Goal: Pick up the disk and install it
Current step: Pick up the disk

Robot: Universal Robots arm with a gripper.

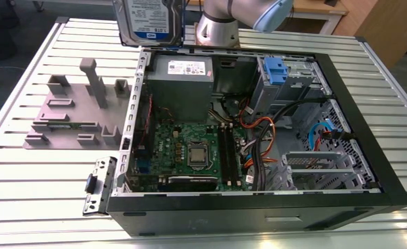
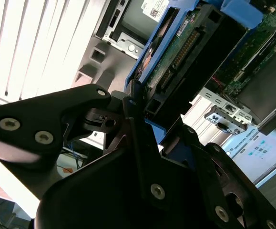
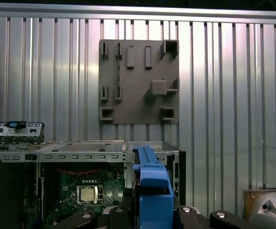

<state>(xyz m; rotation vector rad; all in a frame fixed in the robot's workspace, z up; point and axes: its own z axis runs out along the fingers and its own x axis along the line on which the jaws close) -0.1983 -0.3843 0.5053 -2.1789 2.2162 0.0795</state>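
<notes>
My gripper (image 2: 162, 130) clamps the disk (image 1: 151, 21), upright in the air above the case's (image 1: 258, 212) edge by the power supply (image 1: 179, 85).

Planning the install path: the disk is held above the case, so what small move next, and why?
Probably shift the disk toward the exterior view's right, over the drive cage: the gripper is shut on it, and it hangs high by the power supply, not above the cage.
</notes>
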